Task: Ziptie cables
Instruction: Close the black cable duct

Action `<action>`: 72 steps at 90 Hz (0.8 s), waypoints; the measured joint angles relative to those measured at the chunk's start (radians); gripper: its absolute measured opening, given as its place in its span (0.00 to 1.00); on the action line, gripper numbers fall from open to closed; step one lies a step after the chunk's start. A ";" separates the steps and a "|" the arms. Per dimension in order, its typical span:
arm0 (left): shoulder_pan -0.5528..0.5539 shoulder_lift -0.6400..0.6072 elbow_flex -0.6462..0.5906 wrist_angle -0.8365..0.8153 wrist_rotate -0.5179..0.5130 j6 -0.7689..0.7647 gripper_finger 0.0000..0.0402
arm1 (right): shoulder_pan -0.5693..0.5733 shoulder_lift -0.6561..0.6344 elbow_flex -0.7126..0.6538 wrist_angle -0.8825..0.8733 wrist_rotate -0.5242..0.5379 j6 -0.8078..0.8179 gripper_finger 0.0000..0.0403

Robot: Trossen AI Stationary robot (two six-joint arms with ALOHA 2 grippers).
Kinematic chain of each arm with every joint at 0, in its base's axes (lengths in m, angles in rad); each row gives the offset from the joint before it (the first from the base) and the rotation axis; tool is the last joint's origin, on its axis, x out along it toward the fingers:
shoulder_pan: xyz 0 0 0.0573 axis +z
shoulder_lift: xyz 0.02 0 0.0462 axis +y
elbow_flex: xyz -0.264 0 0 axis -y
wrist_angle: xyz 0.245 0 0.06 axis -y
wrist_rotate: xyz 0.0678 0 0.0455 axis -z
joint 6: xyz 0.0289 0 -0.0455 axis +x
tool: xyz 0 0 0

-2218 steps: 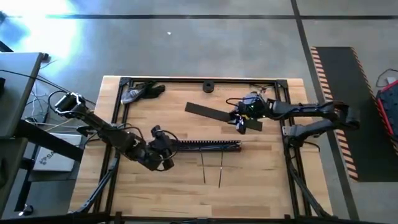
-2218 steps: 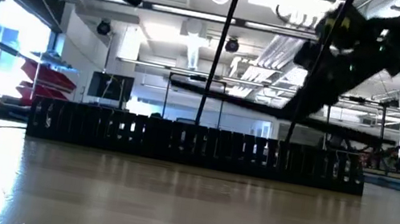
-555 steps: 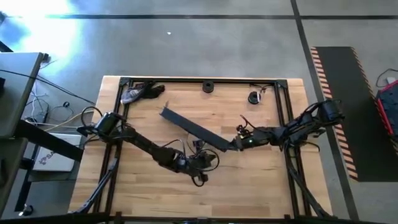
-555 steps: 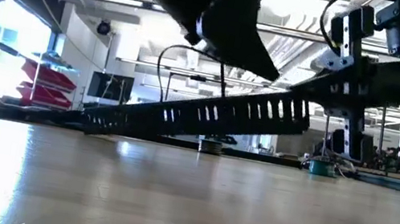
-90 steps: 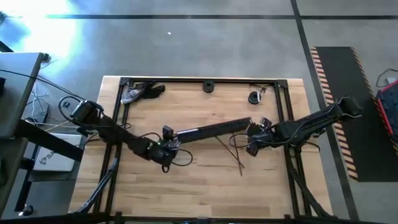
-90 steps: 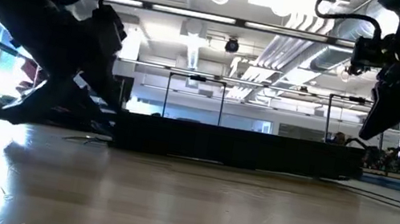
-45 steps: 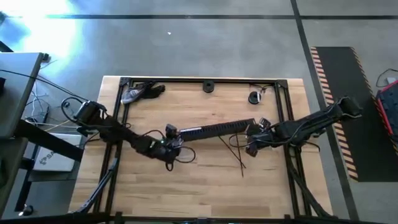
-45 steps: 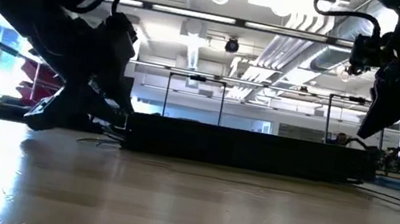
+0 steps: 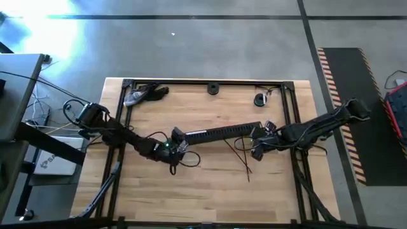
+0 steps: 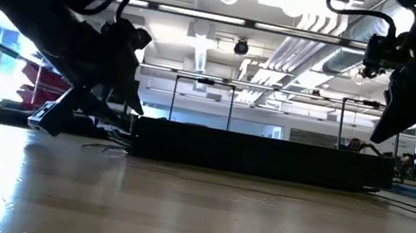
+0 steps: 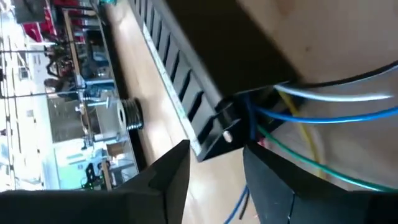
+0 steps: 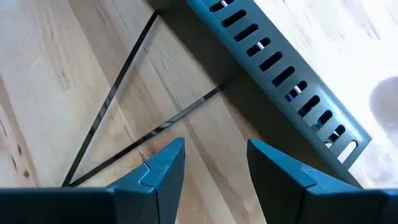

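Observation:
A long black slotted duct (image 9: 217, 132) lies flat across the table's middle. Blue, white, green and yellow cables (image 11: 311, 115) come out of its left end (image 11: 214, 134). My left gripper (image 11: 214, 152) is open and low at that end (image 9: 176, 137), one finger on each side of it. My right gripper (image 12: 214, 152) is open above the table by the duct's right end (image 9: 255, 145), touching nothing. Below it two thin black ties (image 12: 118, 118) lie on the wood in a V (image 9: 240, 152). A blue cable shows through the duct's slots (image 12: 292, 94). My left gripper stands open at the duct's left end (image 11: 205, 146), coming level from the table's left, its fingers along the duct. The duct lies flat on the table. Whether a finger (image 11: 177, 158) touches the end, I cannot tell.
Two small round black parts (image 9: 212, 88) (image 9: 259, 99) sit near the far edge, and a grey and black glove (image 9: 143, 94) lies in the far left corner. A black frame rail (image 9: 203, 81) borders the table. The near half of the wood is bare (image 9: 203, 191) but for the two thin ties.
My left gripper has gone toward the table's right edge, up to the duct's left end. The duct has slid a little toward the right along the table, still flat.

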 joint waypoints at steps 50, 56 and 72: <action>0.043 0.000 0.001 0.201 0.206 -0.059 0.07 | 0.000 0.000 0.000 0.001 0.000 0.008 0.39; 0.039 0.000 0.001 0.218 0.219 -0.107 0.02 | 0.000 0.000 0.000 0.001 0.000 0.008 0.39; 0.038 -0.002 0.003 0.235 0.378 -0.320 0.00 | 0.000 -0.002 0.001 0.000 -0.048 0.008 0.39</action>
